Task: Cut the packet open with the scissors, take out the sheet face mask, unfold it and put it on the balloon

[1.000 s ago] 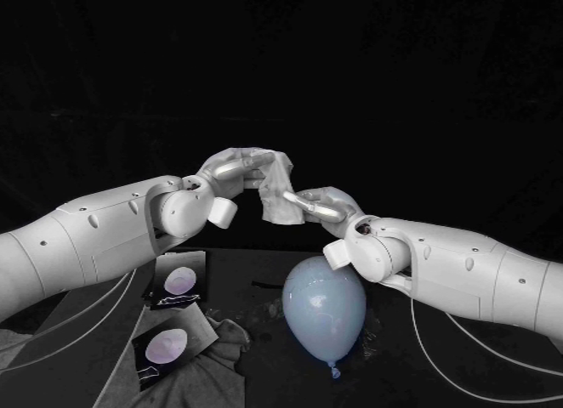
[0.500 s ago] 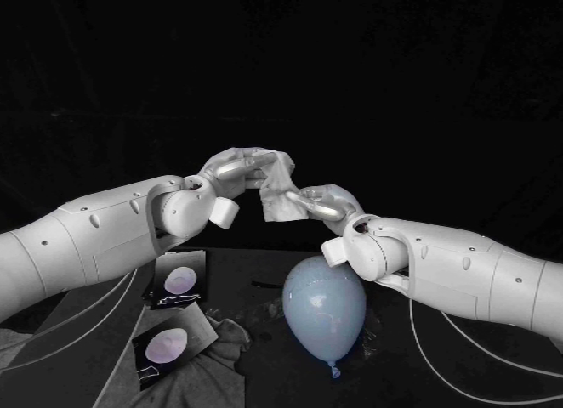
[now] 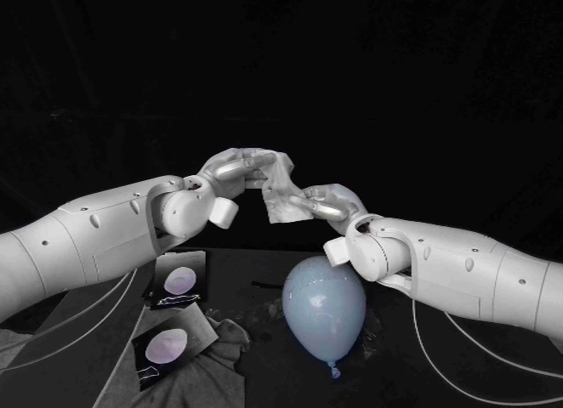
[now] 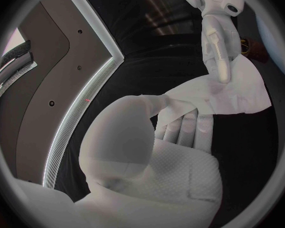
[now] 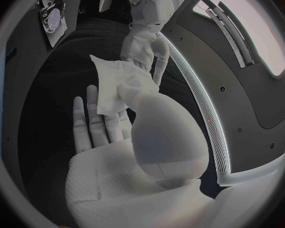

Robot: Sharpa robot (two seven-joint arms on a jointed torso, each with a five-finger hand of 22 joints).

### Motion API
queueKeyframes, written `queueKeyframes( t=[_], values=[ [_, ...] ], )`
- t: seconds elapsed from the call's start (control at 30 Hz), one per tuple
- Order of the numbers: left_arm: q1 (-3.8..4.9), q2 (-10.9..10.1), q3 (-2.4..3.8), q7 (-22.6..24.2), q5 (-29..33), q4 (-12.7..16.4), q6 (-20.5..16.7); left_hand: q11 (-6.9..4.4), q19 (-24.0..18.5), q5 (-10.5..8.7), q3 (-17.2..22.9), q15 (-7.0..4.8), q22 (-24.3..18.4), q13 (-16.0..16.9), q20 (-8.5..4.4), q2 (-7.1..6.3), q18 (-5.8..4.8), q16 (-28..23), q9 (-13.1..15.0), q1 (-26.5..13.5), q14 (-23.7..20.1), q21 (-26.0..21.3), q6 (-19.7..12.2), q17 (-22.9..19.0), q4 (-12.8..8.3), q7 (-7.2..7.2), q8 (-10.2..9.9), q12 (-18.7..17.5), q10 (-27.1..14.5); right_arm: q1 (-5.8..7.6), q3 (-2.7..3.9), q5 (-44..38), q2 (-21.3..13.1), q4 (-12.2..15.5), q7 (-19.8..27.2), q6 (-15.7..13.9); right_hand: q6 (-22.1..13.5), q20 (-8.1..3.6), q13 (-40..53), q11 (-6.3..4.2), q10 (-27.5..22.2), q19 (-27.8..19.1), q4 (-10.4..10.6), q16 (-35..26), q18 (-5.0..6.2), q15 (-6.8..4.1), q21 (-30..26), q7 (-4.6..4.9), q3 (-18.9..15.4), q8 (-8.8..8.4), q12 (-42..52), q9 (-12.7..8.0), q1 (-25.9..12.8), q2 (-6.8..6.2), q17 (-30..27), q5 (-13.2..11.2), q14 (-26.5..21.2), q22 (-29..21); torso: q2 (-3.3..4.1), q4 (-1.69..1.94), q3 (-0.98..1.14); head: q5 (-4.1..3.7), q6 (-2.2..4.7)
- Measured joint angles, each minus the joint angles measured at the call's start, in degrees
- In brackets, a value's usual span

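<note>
Limp cloth, slick rubber, hard shells.
The sheet mask (image 3: 279, 197) is thin, creased, matt fabric; the balloon (image 3: 323, 304) smooth, glossy rubber. The left arm (image 3: 86, 238) and right arm (image 3: 478, 272) wear smooth white plastic with a soft sheen, and the packets (image 3: 180, 282) gleam like foil.

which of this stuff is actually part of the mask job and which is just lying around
In the job:
- sheet mask, held up between the left hand and the right hand
- balloon, lying on the table below them

Lying about:
- far packet and near packet, untouched beside the left arm
- crumpled grey cloth next to them
</note>
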Motion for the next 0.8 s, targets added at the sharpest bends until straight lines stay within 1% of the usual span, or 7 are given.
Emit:
queueKeyframes(
  t=[0.1, 0.27, 0.33, 0.43, 0.63, 0.73, 0.8],
  values=[
    [-0.01, 0.02, 0.00, 0.01, -0.02, -0.17, -0.05, 0.00, 0.00, 0.00, 0.00, 0.00, 0.00, 0.00, 0.00, 0.00, -0.01, 0.00, 0.00, 0.00, 0.00, 0.00, 0.03, 0.00, 0.00, 0.04, 0.00, 0.00, 0.00, 0.01, 0.01, -0.36, -0.27, 0.12, -0.07, -0.09, -0.24, 0.20, 0.17, 0.00, 0.00, 0.20, -3.19, -0.41, -0.02, -0.15, 0.00, 0.03, 3.19, 0.35, -0.22, 0.00, -0.44, -0.39, -0.26, 0.13, 0.26, -0.06, 0.00, 0.00, 0.00, 0.00, 0.01],
    [-0.01, 0.04, -0.01, 0.07, -0.07, -0.46, -0.16, 0.00, 0.00, 0.00, 0.00, 0.00, 0.00, 0.00, 0.00, -0.07, -0.02, 0.00, 0.00, -0.07, 0.00, 0.00, 0.14, 0.00, 0.00, 0.15, -0.03, 0.00, 0.00, 0.01, 0.01, -1.16, -0.83, 0.62, -0.24, -0.10, -0.42, 0.20, 0.50, 0.20, 0.20, 0.20, -4.69, -0.67, -0.04, -0.14, 0.00, 0.03, 5.01, 0.87, -0.22, 0.37, -2.11, -0.54, -0.49, 1.80, 0.68, -0.07, 0.00, 0.00, 0.00, -0.02, 0.01],
    [-0.02, 0.04, -0.01, 0.09, -0.08, -0.58, -0.22, 0.00, 0.00, 0.00, 0.01, 0.00, 0.00, 0.00, 0.00, -0.07, -0.02, 0.00, 0.00, -0.07, 0.00, 0.00, 0.14, 0.00, 0.01, 0.15, -0.06, 0.00, 0.00, 0.02, 0.01, -1.54, -1.09, 0.85, -0.35, -0.06, -0.45, 0.20, 0.77, 0.00, 0.41, 0.20, -5.73, -0.83, -0.06, -0.14, 0.22, 0.05, 6.04, 1.22, -0.22, 0.96, -3.07, -1.50, -0.67, 3.84, 0.68, -0.12, 0.00, 0.00, -0.01, -0.03, 0.01],
    [-0.03, 0.07, -0.04, 0.10, -0.12, -0.76, -0.34, 0.00, 0.00, 0.00, 0.17, 0.00, 0.00, 0.00, 0.00, -0.07, -0.02, 0.00, 0.00, -0.07, 0.00, 0.00, 0.14, 0.00, 0.18, 0.15, -0.10, 0.00, 0.00, 0.04, 0.02, -2.19, -1.48, 1.17, -0.57, 0.02, -0.45, 0.21, 1.03, 0.00, 0.42, 0.20, -6.94, -1.05, -0.07, -0.14, 0.22, 0.05, 6.42, 1.23, 0.02, 1.99, -3.44, -1.87, -0.84, 6.13, 0.68, -0.12, 0.00, -0.01, -0.02, -0.03, 0.01],
    [-0.06, 0.16, -0.06, 0.11, -0.22, -0.99, -0.50, 0.00, 0.00, 0.00, 0.17, 0.00, -0.01, 0.00, 0.00, -0.08, -0.03, 0.00, 0.00, -0.07, 0.00, 0.00, 0.13, 0.00, 0.18, 0.15, 0.05, 0.00, 0.00, 0.08, 0.05, -3.50, -2.04, 1.67, -1.06, 0.28, -0.47, 0.21, 1.16, 0.12, 0.49, 0.20, -7.32, -1.33, -0.10, -0.14, 0.45, 0.06, 6.20, 1.23, 0.01, 2.33, -3.44, -1.87, -0.93, 6.66, 0.68, -0.12, 0.00, -0.01, -0.01, -0.03, -0.03],
    [-0.07, 0.18, -0.08, 0.11, -0.29, -1.09, -0.57, 0.00, 0.00, 0.00, 0.17, 0.00, -0.05, 0.00, 0.00, -0.08, -0.04, 0.00, 0.00, -0.07, 0.00, 0.00, 0.13, 0.00, 0.18, 0.16, 0.13, 0.00, 0.00, 0.11, 0.07, -4.11, -2.32, 1.97, -1.30, 0.46, -0.48, 0.21, 1.31, 0.53, 0.08, 0.20, -8.03, -1.34, 0.00, -0.14, 0.63, 0.07, 6.71, 1.22, 0.01, 2.29, -3.43, -1.86, -0.99, 6.70, 0.67, -0.09, 0.00, -0.01, -0.01, -0.03, -0.03],
    [-0.08, 0.19, -0.09, 0.11, -0.33, -1.14, -0.60, 0.00, 0.00, 0.00, 0.18, 0.00, -0.05, 0.00, 0.00, -0.08, -0.04, 0.00, 0.00, -0.07, 0.00, 0.00, 0.12, 0.00, 0.18, 0.16, 0.13, 0.00, 0.00, 0.11, 0.08, -4.50, -2.51, 2.15, -1.45, 0.59, -0.75, 0.21, 1.31, 0.82, -0.25, 0.20, -8.17, -1.56, 0.42, -0.14, 0.88, 0.34, 6.57, 0.84, 0.01, 1.94, -3.42, -1.85, -1.11, 8.19, 0.67, 0.12, 0.00, -0.01, -0.01, -0.03, -0.05]
  ],
)
